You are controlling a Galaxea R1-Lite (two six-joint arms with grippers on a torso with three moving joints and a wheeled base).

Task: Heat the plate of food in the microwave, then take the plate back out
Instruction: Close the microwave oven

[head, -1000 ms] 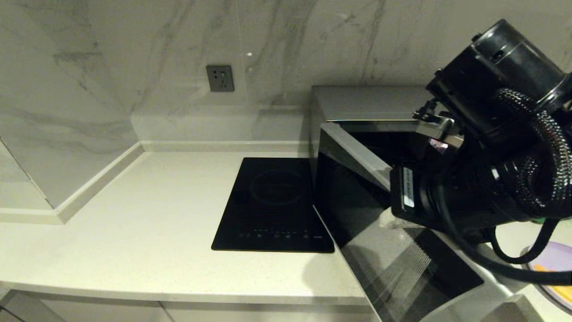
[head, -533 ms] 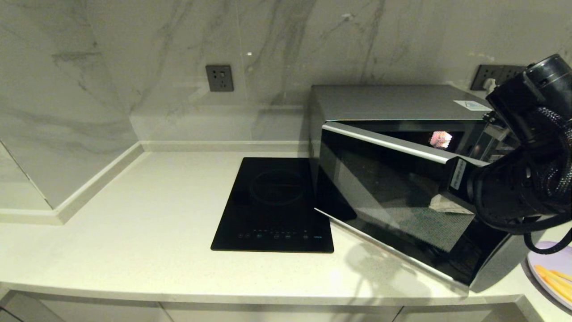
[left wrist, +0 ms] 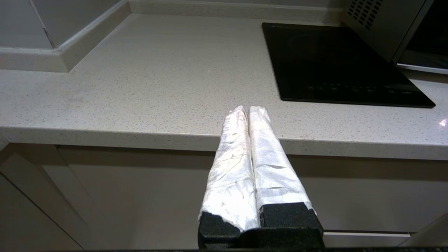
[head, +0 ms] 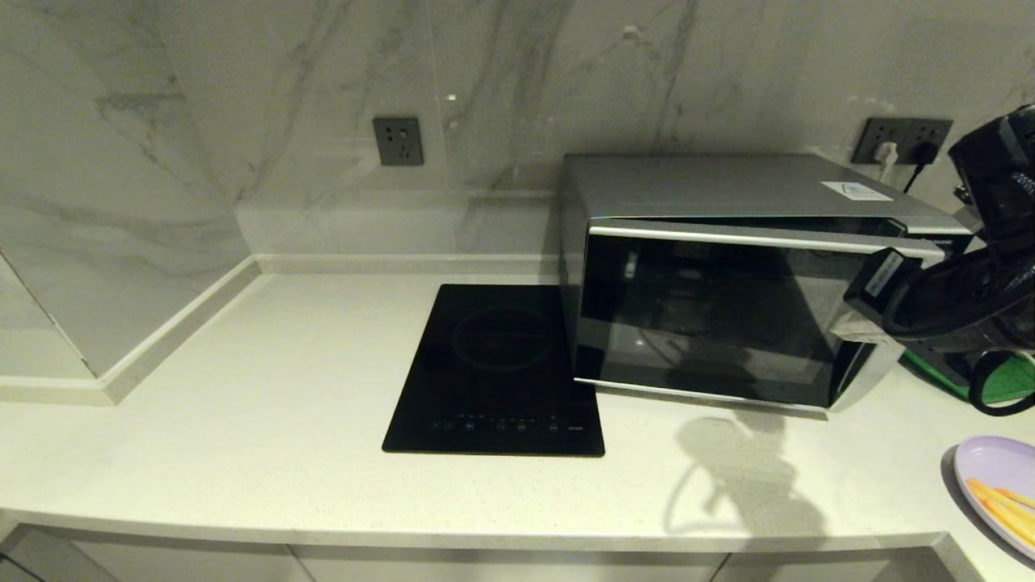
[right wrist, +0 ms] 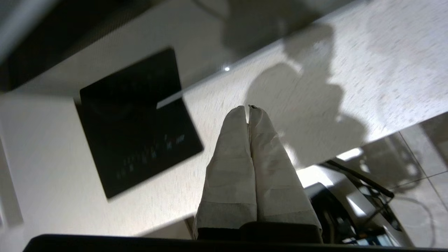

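Now the right gripper (right wrist: pixel 248 107) has its jaws pressed together with nothing between them. In the right wrist view they hang above the pale desk (head: pixel 242 388), over the arm's own shadow, near the front edge. In the head view the dark body of the right arm and its pale wrapped fingers show, at the right edge, in front of the right end of the microwave (head: pixel 728 283). The door looks almost shut, with a thin gap along its top (I cannot tell whether it has latched).

The plate of food (head: pixel 999 489) lies on the desk at the lower right corner of the head view, in front of the microwave and to its right, partly cut by the frame; its yellow sticks run about diagonally across it. It is outside the oven, on the right arm's side and below that arm, so I judge the right arm is the nearer one. To load the plate, the door must first swing open, then the jaws must open and come down toward the plate's rim.

The left gripper (left wrist: pixel 248 109) is parked higher than the desk top, its jaws also closed and empty, well apart from the plate. Its view shows the black cooktop (left wrist: pixel 336 63) and a corner of the microwave, but not the plate; only the head view shows the plate.
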